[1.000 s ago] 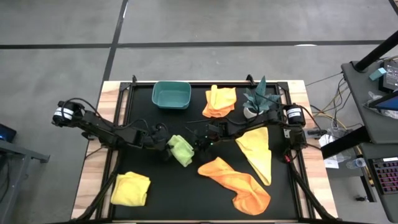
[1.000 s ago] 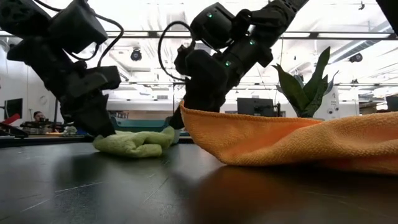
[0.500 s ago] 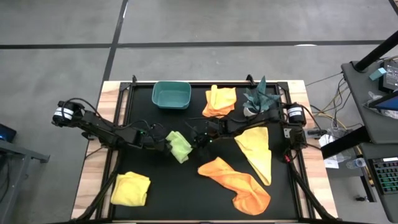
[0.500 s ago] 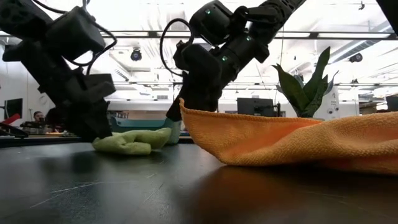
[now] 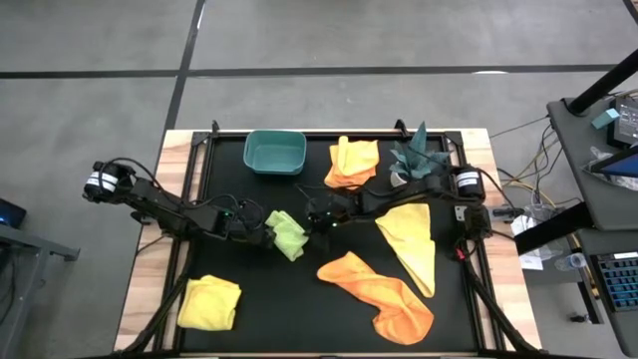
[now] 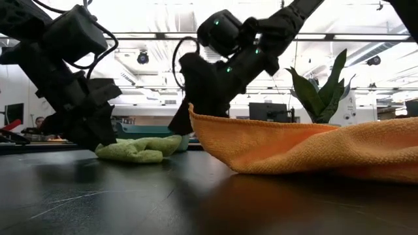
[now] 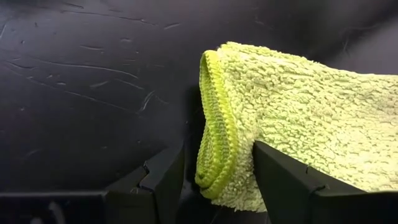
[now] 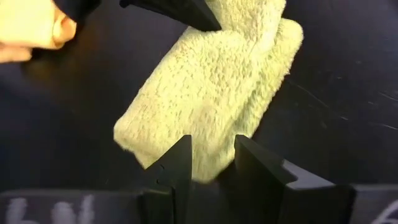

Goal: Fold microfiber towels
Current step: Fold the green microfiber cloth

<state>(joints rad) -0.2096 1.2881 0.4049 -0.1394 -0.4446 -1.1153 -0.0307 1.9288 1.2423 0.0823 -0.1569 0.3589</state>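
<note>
- High view: my left end effector and right end effector meet at the lime green towel mid-surface. Around it lie the teal bin, nothing visible inside, a plant, two orange towels, two yellow towels.
- Low view: the near orange towel hides the area behind it.
- Left wrist view: my fingers are open around the green towel's folded edge.
- Right wrist view: my fingers are open over its end.
</note>
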